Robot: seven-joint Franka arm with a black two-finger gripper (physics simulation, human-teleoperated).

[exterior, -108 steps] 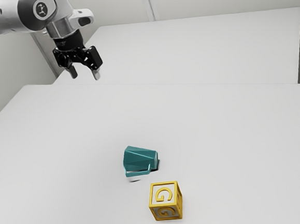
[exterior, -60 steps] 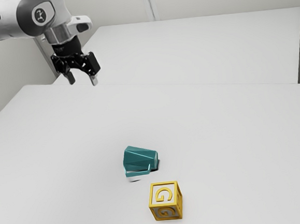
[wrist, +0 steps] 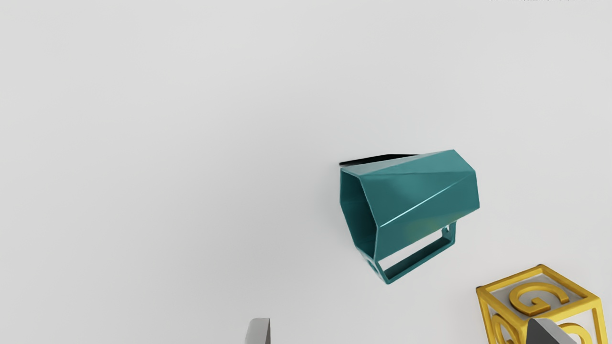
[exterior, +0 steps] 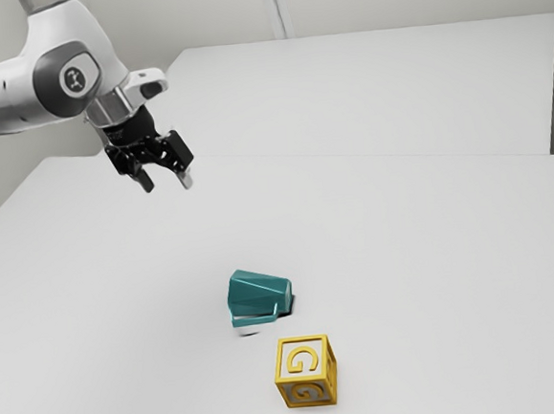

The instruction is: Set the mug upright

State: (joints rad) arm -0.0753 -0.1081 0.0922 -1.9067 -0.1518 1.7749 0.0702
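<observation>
High over the table, toward the exterior view's upper left, my gripper hangs open with nothing between its fingers. A teal faceted mug lies on its side on the table, well below the gripper, its handle toward the yellow block. In the wrist view the mug shows its dark open mouth and its rectangular handle, ahead of the gripper, whose two fingertips stand wide apart.
A yellow-framed letter block sits on the white table close to the mug's handle side. Behind the table is another white surface, with pale walls around.
My gripper first shifted slightly toward the exterior view's left, then came lower and tilted. The mug and the block have stayed where they were.
</observation>
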